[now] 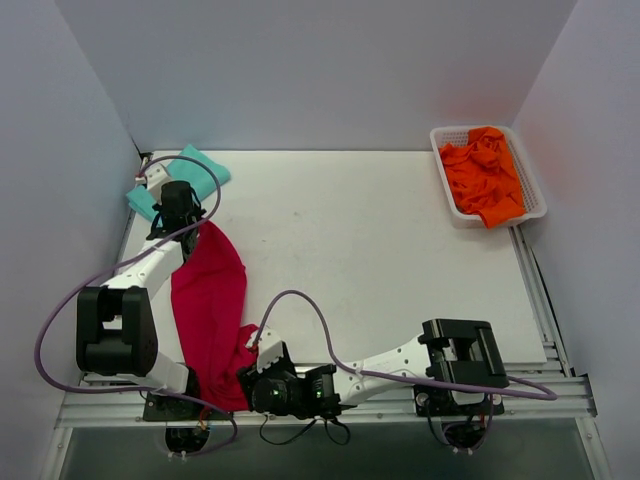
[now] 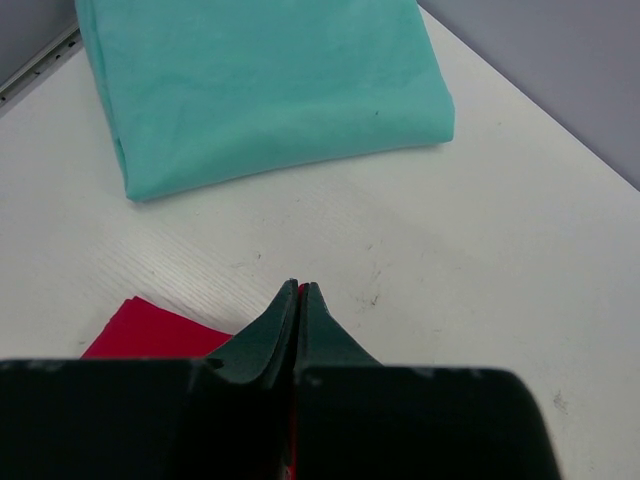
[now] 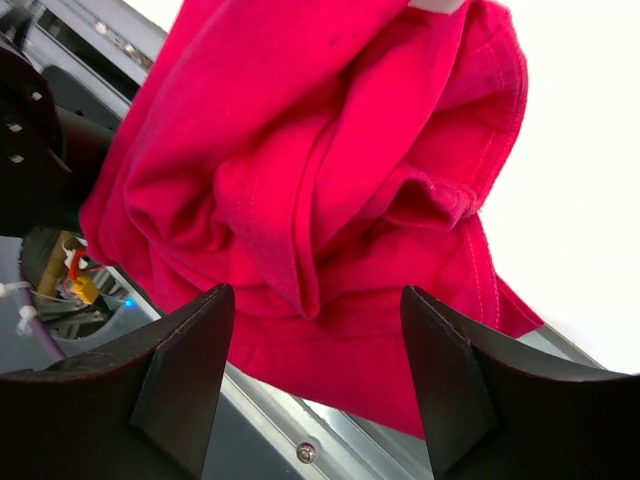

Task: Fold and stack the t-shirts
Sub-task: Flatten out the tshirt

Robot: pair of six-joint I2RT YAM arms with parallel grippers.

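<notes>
The red t-shirt (image 1: pixel 208 300), pinched in the clamped left gripper (image 2: pixel 300 288), could slip off the counter (image 1: pixel 380 260) edge since the right gripper (image 3: pixel 312 300) gapes empty.

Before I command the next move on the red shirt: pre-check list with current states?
1. Left gripper shut on red shirt: ok, red sliver shows between the closed fingers.
2. Right gripper gripping the shirt's near end: not ok, jaws open, cloth ahead of them unpinched.
3. Red shirt lying flat: not ok, bunched at the near end and spilling over the table's near edge.
4. Teal shirt folded, apart from left gripper: ok.
5. Orange shirts contained in basket: ok.
</notes>
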